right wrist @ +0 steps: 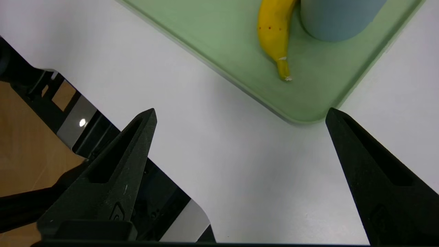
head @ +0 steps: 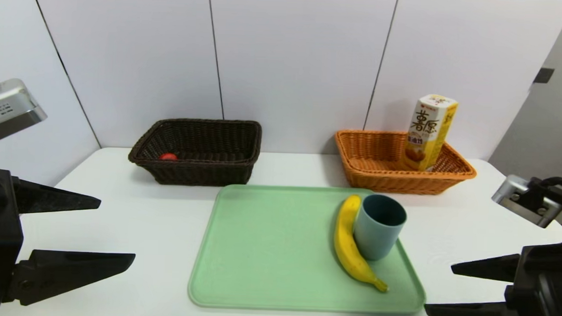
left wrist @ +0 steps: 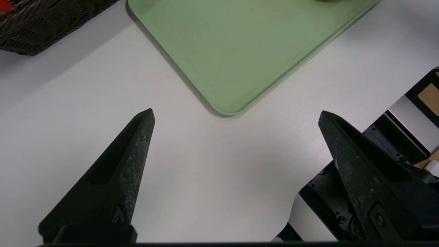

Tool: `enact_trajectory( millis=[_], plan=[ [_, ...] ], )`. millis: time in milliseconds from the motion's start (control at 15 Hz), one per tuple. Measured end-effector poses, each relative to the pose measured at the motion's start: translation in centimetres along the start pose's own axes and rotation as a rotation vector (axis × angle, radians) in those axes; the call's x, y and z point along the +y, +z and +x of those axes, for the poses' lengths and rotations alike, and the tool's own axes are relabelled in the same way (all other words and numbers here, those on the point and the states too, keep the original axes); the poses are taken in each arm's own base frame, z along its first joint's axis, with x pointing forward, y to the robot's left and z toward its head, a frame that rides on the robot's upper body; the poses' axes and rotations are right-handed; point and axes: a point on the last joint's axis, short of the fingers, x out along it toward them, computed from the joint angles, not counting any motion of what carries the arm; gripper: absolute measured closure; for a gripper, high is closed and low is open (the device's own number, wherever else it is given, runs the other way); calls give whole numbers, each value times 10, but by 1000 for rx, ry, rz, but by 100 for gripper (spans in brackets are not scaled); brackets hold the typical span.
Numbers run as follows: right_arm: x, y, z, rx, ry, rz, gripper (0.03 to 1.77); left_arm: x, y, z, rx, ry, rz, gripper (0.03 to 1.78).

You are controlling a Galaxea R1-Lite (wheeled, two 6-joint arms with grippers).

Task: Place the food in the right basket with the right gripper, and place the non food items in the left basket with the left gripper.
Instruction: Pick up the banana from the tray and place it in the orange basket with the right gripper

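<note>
Head view: we see banana (head: 348, 247) lying on green tray (head: 268, 251), touching upright grey-blue cup (head: 379, 226) at its right. Snack box (head: 430, 132) leans in orange basket (head: 402, 162); small red item, probably duck (head: 168, 157), sits in dark basket (head: 197, 150). Right hand (head: 444, 287), fingers apart, empty, above white table (head: 134, 218) near tray's right corner. Left hand (head: 115, 229), fingers apart, empty, above table left of tray.

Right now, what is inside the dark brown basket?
Only a small red item shows, low at the left end of the dark brown basket. Its near wall hides the rest of the floor, so more could lie there unseen.
</note>
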Motion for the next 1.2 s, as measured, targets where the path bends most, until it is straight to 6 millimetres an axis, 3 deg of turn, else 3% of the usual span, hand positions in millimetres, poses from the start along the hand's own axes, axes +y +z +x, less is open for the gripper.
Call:
enact_trajectory(
  millis=[667,1200],
  plan=[
    [13,8,66,164,-8,-104,10,1,0,8,27,-5,2,12],
    [18,12,93,118,-62,-157,10,2,1,16,52,-5,-3,12]
  ],
)
